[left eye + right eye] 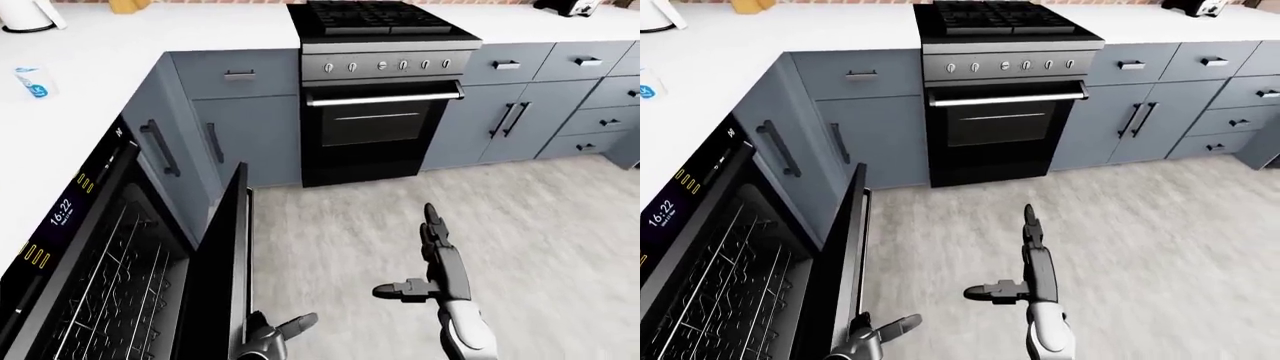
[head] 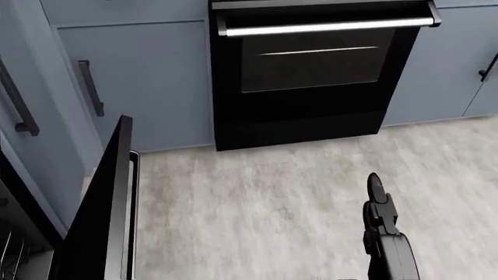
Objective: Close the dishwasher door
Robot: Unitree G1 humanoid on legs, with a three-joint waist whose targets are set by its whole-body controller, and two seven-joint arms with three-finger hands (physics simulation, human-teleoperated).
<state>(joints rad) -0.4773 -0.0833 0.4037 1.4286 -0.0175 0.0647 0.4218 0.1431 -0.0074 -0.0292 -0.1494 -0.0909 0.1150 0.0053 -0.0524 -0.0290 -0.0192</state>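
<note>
The black dishwasher door (image 1: 228,270) stands partly raised at the left of the left-eye view, its edge toward me, with the wire racks (image 1: 110,292) showing inside. My left hand (image 1: 275,334) is open at the bottom, its fingers right beside the door's outer face near its lower edge. My right hand (image 1: 432,259) hovers open over the floor, fingers straight and thumb out to the left, well apart from the door. In the head view the door (image 2: 101,216) fills the lower left and my right hand (image 2: 380,216) shows at the bottom right.
A black oven (image 1: 378,127) with a steel handle stands ahead, under a gas hob. Grey-blue cabinets (image 1: 520,120) run to its right and left. The white counter (image 1: 70,97) covers the dishwasher. Pale wood floor (image 1: 540,240) spreads to the right.
</note>
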